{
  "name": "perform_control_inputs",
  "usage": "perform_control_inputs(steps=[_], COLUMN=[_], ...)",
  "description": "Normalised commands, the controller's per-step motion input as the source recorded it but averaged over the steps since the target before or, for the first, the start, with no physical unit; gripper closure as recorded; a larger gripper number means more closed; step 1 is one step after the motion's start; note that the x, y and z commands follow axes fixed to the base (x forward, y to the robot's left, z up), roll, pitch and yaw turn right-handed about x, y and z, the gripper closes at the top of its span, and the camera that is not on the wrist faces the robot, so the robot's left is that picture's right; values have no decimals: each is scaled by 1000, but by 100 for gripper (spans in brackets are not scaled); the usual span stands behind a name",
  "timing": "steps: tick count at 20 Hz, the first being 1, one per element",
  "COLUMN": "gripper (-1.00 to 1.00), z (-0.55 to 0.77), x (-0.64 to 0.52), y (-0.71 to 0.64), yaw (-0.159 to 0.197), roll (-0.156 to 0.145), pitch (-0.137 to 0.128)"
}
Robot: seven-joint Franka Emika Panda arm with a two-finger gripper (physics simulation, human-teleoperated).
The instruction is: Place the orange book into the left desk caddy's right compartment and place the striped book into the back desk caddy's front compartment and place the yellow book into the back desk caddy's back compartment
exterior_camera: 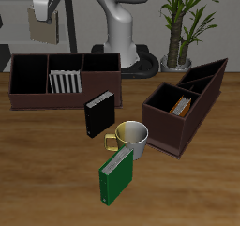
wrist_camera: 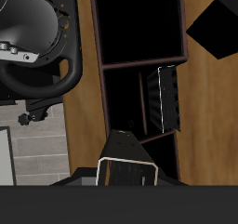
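Observation:
My gripper [exterior_camera: 40,17] hangs high over one end of the back desk caddy [exterior_camera: 19,91], shut on the yellow book [exterior_camera: 39,30], a grey-beige book hanging below the fingers. In the wrist view the yellow book [wrist_camera: 124,146] points down from the gripper [wrist_camera: 128,174] over the caddy's [wrist_camera: 97,98] end section. The striped book [exterior_camera: 65,82] stands in the caddy's middle section, and the striped book [wrist_camera: 166,98] leans on a wall there. The orange book [exterior_camera: 182,105] lies inside the left desk caddy [exterior_camera: 167,122].
A black book [exterior_camera: 98,114] stands upright in front of the back caddy. A mug [exterior_camera: 133,138] sits mid-table with a green book [exterior_camera: 117,174] nearer the front edge. The robot base [exterior_camera: 124,33] and a potted plant [exterior_camera: 178,28] are farther back.

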Motion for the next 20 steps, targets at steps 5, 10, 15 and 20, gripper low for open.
perform_control_inputs(steps=[5,10,15,20], gripper=[100,100,100,100], z=[172,111,-49,-255], x=[127,124,193,-8], y=[-198,-55,-105,316], yaw=[-53,11,89,69], roll=[-59,-27,6,89], pitch=[-28,-23,-3,62])
